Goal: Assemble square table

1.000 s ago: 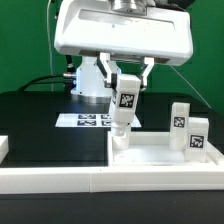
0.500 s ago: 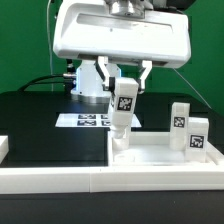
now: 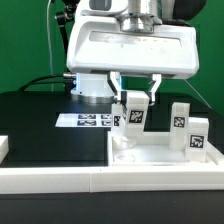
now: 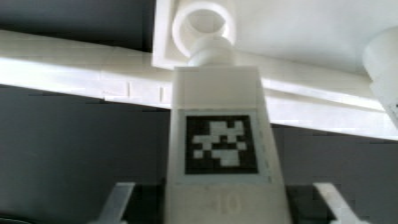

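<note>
The end effector (image 3: 134, 99) is clamping a leg (image 3: 131, 118), one finger (image 3: 153, 90) showing on either side of the tagged block. The leg is hanging near upright with a slight tilt, its tag facing the exterior camera. Its lower end is sitting over the tray top (image 3: 160, 155), near the corner on the exterior view's left. In the wrist view the same leg (image 4: 221, 130) is filling the centre of the frame, its narrow tip pointing at a round socket (image 4: 205, 24) in the tray top (image 4: 71, 66); whether tip and socket are touching cannot be told.

Two further legs (image 3: 179, 118) (image 3: 196, 134) are standing upright at the tray's side on the exterior view's right, close together.

The tray is lying on the black table (image 3: 40, 125), against the long white rail (image 3: 60, 179) along the near edge. The marker board (image 3: 88, 119) is lying flat on the table behind the tray.
</note>
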`<state>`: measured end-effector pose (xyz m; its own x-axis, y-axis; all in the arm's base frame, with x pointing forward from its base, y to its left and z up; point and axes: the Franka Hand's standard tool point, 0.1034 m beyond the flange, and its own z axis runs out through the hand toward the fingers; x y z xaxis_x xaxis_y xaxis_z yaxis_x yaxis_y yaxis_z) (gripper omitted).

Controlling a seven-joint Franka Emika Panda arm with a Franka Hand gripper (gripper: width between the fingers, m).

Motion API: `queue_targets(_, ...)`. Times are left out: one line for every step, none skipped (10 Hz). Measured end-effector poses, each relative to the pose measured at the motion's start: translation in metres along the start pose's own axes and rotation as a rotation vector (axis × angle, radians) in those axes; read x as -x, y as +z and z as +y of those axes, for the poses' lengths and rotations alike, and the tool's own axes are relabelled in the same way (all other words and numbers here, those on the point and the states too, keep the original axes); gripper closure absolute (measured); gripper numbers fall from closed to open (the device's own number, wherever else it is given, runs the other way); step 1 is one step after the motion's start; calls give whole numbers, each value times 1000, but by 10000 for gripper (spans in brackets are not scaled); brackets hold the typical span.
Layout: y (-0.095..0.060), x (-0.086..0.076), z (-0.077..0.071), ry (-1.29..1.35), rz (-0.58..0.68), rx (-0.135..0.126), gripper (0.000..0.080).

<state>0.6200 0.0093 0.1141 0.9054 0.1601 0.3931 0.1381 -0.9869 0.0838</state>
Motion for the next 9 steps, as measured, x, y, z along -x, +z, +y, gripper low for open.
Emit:
queue_targets(2, 2, 2, 3, -5, 2, 509)
queue_targets(2, 2, 2, 4, -5, 1, 509)
queue_targets(4, 3, 1, 3, -7, 1, 509)
queue_targets(5, 4, 1, 2, -9, 1, 509)
queue_targets(5, 4, 1, 3, -9, 1, 509)
queue_targets(5, 4, 1, 3, -10, 1, 509)
queue_targets(5, 4, 1, 3, -10, 1, 509)
queue_targets(5, 4, 1, 3, -10, 1, 509)
queue_targets(7, 6, 4, 2, -13, 3, 509)
